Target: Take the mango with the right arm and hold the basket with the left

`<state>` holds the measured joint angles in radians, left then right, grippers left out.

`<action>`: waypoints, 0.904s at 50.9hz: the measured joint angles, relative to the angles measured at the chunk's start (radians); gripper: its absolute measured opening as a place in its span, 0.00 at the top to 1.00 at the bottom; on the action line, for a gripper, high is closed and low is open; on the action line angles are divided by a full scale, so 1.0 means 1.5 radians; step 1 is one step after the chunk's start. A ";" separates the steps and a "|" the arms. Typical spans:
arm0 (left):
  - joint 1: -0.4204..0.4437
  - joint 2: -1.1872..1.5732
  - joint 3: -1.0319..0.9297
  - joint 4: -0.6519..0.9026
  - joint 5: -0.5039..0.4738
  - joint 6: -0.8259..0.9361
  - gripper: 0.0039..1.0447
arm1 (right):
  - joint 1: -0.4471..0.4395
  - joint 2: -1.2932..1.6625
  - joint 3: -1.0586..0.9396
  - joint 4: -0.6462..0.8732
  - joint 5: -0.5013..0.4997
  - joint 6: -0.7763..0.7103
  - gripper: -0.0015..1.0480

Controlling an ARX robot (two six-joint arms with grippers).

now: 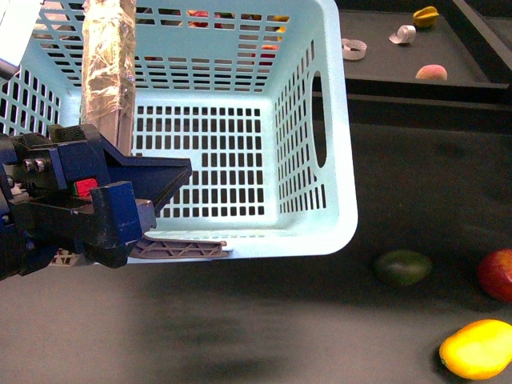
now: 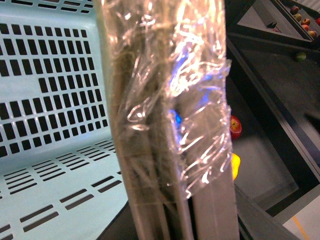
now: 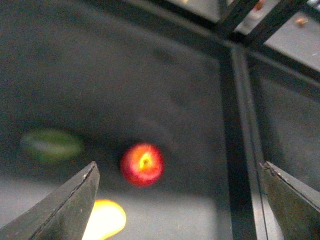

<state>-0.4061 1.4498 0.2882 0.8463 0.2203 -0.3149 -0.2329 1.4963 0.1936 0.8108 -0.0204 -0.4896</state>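
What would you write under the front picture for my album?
Left gripper at the basket handle; mango, green fruit and apple lie nearby.

No text, brand, number or sign is read in any view. A small red square mark (image 1: 85,187) is noted on the left gripper (image 1: 168,192), on its body behind the fingers; no lettering is made out on it.

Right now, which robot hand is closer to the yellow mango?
Right. The right gripper hangs open above the mango; the left gripper is far off on the other side, at the basket.
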 joint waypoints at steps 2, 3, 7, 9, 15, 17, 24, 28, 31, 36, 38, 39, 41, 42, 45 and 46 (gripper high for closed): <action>0.000 0.000 0.000 0.000 -0.001 0.000 0.79 | -0.008 0.087 0.023 -0.010 -0.017 -0.055 0.08; 0.000 0.000 0.000 0.000 0.000 0.000 0.79 | -0.011 0.119 0.032 -0.014 -0.025 -0.089 0.08; 0.000 0.000 0.000 0.000 0.000 0.000 0.79 | -0.022 0.254 0.079 -0.057 -0.049 -0.222 0.08; 0.000 0.000 0.000 0.000 0.000 0.000 0.79 | -0.024 0.298 0.100 -0.080 -0.057 -0.264 0.08; 0.000 0.000 0.000 0.000 0.004 0.000 0.79 | -0.028 0.411 0.161 -0.151 -0.071 -0.401 0.08; 0.000 0.000 0.000 0.000 0.003 0.000 0.79 | -0.028 0.446 0.184 -0.174 -0.074 -0.437 0.08; 0.000 0.000 0.000 0.000 0.002 0.000 0.79 | -0.028 0.515 0.248 -0.241 -0.083 -0.497 0.08; 0.000 0.000 0.000 0.000 0.000 0.000 0.79 | -0.029 0.538 0.274 -0.265 -0.083 -0.514 0.08; 0.000 0.000 0.000 0.000 0.000 0.000 0.79 | -0.031 0.563 0.298 -0.269 -0.076 -0.528 0.08; 0.000 0.000 0.000 0.000 0.000 0.000 0.79 | -0.034 0.594 0.335 -0.281 -0.066 -0.546 0.08; 0.000 0.000 0.000 0.000 0.000 0.000 0.79 | -0.036 0.606 0.350 -0.282 -0.060 -0.553 0.08; 0.000 0.000 0.000 0.000 0.000 0.000 0.79 | -0.037 0.611 0.355 -0.283 -0.058 -0.556 0.08; 0.000 0.000 0.000 0.000 0.001 0.000 0.79 | -0.038 0.622 0.369 -0.288 -0.055 -0.562 0.08; 0.000 0.000 0.000 0.000 0.001 0.000 0.79 | -0.038 0.630 0.377 -0.292 -0.054 -0.564 0.08; 0.000 0.000 0.000 0.000 0.000 0.000 0.79 | -0.039 0.656 0.401 -0.296 -0.052 -0.566 0.08; 0.000 0.000 0.000 0.000 0.000 0.000 0.79 | -0.039 0.662 0.408 -0.300 -0.053 -0.566 0.08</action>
<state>-0.4061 1.4498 0.2882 0.8463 0.2207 -0.3149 -0.2913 2.4901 0.8051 0.3614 -0.1001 -1.3388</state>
